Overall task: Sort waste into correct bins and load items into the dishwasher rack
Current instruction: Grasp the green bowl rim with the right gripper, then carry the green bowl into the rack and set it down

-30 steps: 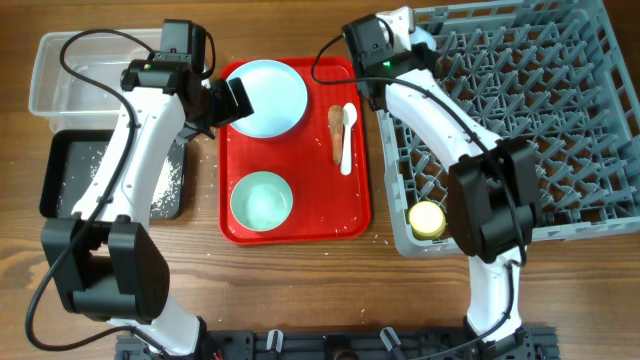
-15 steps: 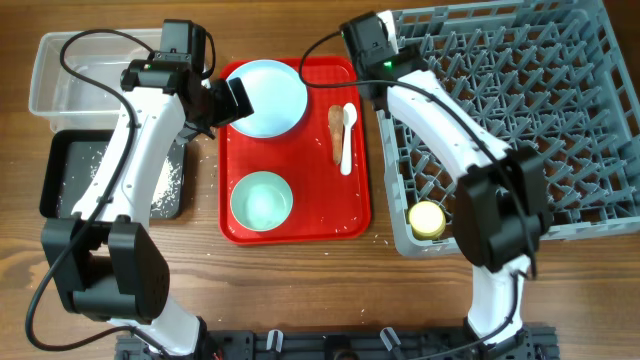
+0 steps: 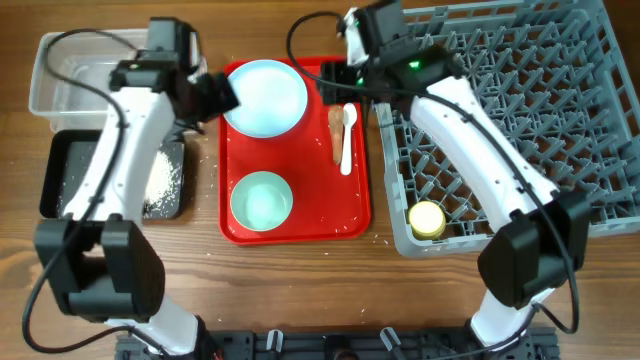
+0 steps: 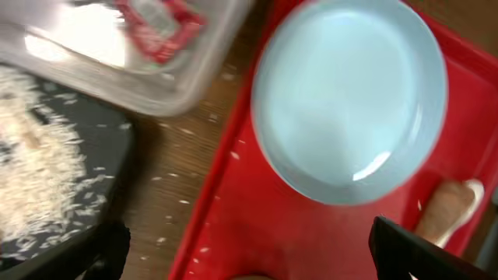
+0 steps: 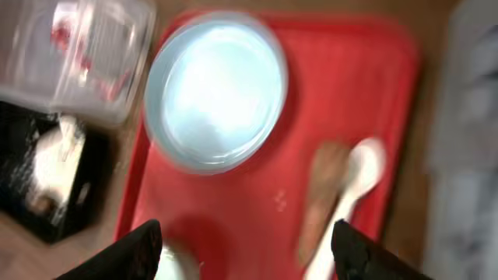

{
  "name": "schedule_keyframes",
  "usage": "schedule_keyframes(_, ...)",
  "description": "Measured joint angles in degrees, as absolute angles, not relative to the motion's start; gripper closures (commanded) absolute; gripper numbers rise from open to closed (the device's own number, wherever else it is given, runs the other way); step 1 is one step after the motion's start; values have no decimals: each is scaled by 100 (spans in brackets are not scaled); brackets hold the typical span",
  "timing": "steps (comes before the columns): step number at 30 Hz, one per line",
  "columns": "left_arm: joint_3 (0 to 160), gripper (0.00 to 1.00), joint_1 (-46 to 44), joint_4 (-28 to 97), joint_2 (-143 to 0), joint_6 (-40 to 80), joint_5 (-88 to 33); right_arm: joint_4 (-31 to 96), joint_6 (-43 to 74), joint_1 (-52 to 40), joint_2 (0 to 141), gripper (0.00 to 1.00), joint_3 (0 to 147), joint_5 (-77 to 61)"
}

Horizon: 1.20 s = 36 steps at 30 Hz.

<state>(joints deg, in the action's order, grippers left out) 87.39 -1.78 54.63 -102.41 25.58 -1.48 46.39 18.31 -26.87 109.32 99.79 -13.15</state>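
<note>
The pale blue plate [image 3: 265, 97] lies at the back of the red serving tray [image 3: 300, 225], with a blue-green bowl [image 3: 261, 200] in front of it. A white spoon [image 3: 347, 135] and a tapered brown piece [image 3: 335, 130] lie side by side at the tray's right. My left gripper [image 3: 218, 92] hangs open at the plate's left edge, holding nothing [image 4: 249, 260]. Above the tray's back right, near the spoon, my right gripper [image 3: 335, 80] is open and empty [image 5: 249, 253]. A yellow cup [image 3: 427, 219] sits in the grey dishwasher rack [image 3: 520, 120]. The red-and-white wrapper [image 4: 159, 19] lies in the clear tub [image 3: 70, 75].
The black tray [image 3: 75, 180] in front of the clear tub holds scattered white rice [image 3: 160, 180]. A few grains lie on the wood between the bins and the red tray. The rack stands just off the red tray's right side.
My right arm has swung left from the rack to above the back of the red tray, and its jaws have opened. The left gripper has drawn slightly left off the plate.
</note>
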Motion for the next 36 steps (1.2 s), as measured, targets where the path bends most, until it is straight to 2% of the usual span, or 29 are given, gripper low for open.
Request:
schedule_keyframes(2, 8739, 0, 202, 5468, -10241, 2899, -110, 4871, 1946, -2928, 11089, 35, 9977, -1555)
schedule_keyframes(4, 8739, 0, 690, 5496, -10241, 3345, -106, 4925, 2001, -3247, 11295, 42, 9922, -1686)
schedule_keyframes(9, 8739, 0, 1487, 5500, -10241, 3800, -412, 4877, 2316, -3892, 11620, 45, 9570, -1667)
schedule_keyframes(15, 8978, 0, 1568, 5531, -10241, 3522, -499, 4838, 2456, -4060, 12066, 46, 9349, -1653)
schedule_keyframes(18, 9544, 0, 1459, 5577, -10230, 3282, -373, 4831, 2486, -4141, 12293, 50, 9349, -1686)
schedule_keyframes(20, 9859, 0, 1382, 5631, -10114, 3190, -215, 4821, 2530, -4191, 12370, 58, 9347, -1699)
schedule_keyframes(21, 9985, 0, 1352, 5631, -10027, 3146, -139, 4818, 2552, -4215, 12383, 68, 9345, -1712)
schedule_keyframes(22, 10134, 0, 1321, 5623, -9843, 3068, -67, 4812, 2576, -4222, 12383, 73, 9345, -1717)
schedule_keyframes(23, 10180, 0, 1315, 5612, -9738, 3046, -49, 4797, 2554, -4224, 12383, 92, 9345, -1717)
schedule_keyframes(24, 10226, 0, 1313, 5605, -9553, 3020, -19, 4775, 2587, -4222, 12383, 96, 9345, -1721)
schedule_keyframes(28, 10291, 0, 1313, 5653, -9026, 2974, 45, 4718, 2679, -4222, 12383, 96, 9345, -1758)
schedule_keyframes(36, 10309, 0, 1313, 5719, -9004, 2956, 62, 4748, 2674, -4156, 12337, 96, 9343, -1678)
